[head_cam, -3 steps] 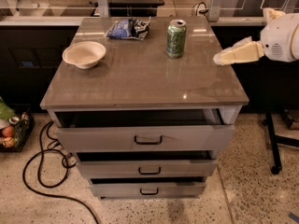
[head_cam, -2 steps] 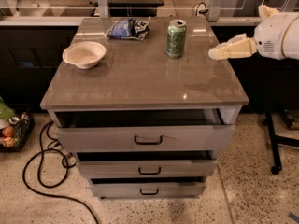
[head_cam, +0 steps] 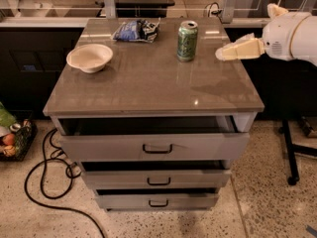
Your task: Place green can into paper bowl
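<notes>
The green can (head_cam: 187,40) stands upright on the grey cabinet top (head_cam: 148,83), toward the back right. The paper bowl (head_cam: 89,57) sits empty on the left side of the top, well apart from the can. My gripper (head_cam: 221,53) comes in from the right on a white arm, above the right edge of the top. Its cream tip points left at the can and stands a short way to the can's right, not touching it.
A blue-and-white foil snack bag (head_cam: 135,30) lies at the back, left of the can. Three drawers (head_cam: 156,147) below stand slightly pulled out. A black cable (head_cam: 47,180) loops on the floor at left. A basket with items (head_cam: 12,138) sits at far left.
The gripper has moved left, closer to the can, and slightly up in the picture. The can, bowl and bag have not moved.
</notes>
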Available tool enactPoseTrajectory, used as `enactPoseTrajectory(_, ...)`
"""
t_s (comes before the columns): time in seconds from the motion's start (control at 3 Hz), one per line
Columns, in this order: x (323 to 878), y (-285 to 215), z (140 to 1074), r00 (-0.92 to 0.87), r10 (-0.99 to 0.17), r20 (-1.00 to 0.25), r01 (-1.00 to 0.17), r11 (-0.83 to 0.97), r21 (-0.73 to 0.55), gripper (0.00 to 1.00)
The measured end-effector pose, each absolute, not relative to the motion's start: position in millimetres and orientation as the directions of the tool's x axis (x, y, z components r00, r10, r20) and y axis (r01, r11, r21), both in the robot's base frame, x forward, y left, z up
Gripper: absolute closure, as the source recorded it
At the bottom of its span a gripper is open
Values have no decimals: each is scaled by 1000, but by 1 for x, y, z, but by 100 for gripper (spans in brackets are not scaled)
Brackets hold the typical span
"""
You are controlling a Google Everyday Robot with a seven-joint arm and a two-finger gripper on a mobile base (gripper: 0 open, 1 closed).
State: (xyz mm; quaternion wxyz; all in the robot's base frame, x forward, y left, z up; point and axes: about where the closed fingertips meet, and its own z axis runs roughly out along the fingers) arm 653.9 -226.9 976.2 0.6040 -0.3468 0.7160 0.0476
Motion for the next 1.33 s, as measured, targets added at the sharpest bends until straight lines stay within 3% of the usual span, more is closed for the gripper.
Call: enactPoseTrajectory(1.33,727,-200,956,-28,-341,-940,-537,798,-273,0)
